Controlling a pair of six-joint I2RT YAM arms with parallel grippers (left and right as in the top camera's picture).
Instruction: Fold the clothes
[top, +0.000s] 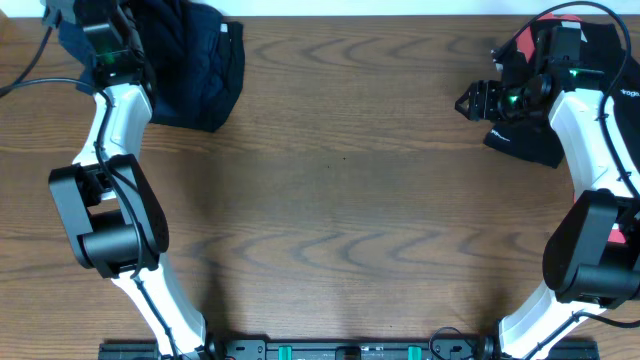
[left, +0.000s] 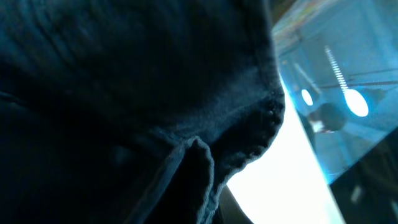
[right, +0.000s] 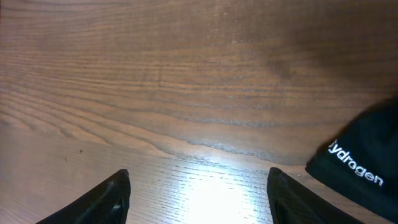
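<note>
Navy garment (left: 124, 93) fills almost the whole left wrist view, pressed so close that only dark folds and a stitched hem (left: 272, 115) can be made out. To the right of that hem everything is bright and blurred, and I cannot tell what it is. Only a bit of one of the left gripper's fingers shows at the bottom edge of this view.

From overhead, the same garment (top: 195, 65) lies bunched in a heap at the far left of the table (top: 340, 190). The left gripper (top: 108, 48) is at the heap's left side, over the cloth. Its fingers are closed on the fabric.

At the far right lies the shirt (top: 530, 145) — black, with coral showing at its far edge. The right gripper (top: 470, 101) sits just beside the shirt's left edge, pointing left toward the bare middle of the table.

In the right wrist view the right gripper (right: 199, 196) has its two fingers (right: 112, 196) spread wide with nothing between them — only wood grain (right: 186, 74) below. A corner of the shirt (right: 367, 158) comes in at the right, bearing white lettering (right: 356, 165) that reads "hydrogen". It lies beside the right-hand finger, apart from it.
</note>
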